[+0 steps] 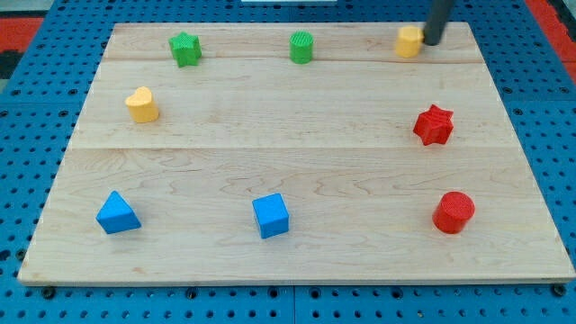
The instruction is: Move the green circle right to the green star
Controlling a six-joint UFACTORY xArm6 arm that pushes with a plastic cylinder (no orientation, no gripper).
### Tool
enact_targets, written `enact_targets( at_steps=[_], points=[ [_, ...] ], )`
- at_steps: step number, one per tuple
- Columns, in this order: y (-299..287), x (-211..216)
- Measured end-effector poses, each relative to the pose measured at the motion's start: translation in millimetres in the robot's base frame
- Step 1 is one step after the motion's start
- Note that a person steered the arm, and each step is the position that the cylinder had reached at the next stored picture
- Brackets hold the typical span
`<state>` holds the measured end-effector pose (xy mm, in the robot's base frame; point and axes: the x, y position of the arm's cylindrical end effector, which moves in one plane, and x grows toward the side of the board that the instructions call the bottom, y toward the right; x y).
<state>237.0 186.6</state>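
Note:
The green circle (301,47) stands near the view's top, about the middle of the wooden board (297,135). The green star (185,49) stands to its left, near the top left, with a clear gap between them. My tip (431,41) is at the view's top right, just right of a yellow block (409,40) and touching or nearly touching it. The tip is far to the right of the green circle.
A yellow heart (142,104) sits at the left. A red star (434,125) and a red circle (454,212) sit at the right. A blue triangle (118,213) and a blue cube (271,215) sit near the bottom. Blue pegboard surrounds the board.

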Motion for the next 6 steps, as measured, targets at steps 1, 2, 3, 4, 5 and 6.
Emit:
enact_targets(
  at_steps=[1, 2, 3, 4, 5, 6],
  points=[
    [-50, 12],
    [-49, 10],
    [-164, 10],
    [-162, 8],
    [-212, 17],
    [-256, 23]
  ],
)
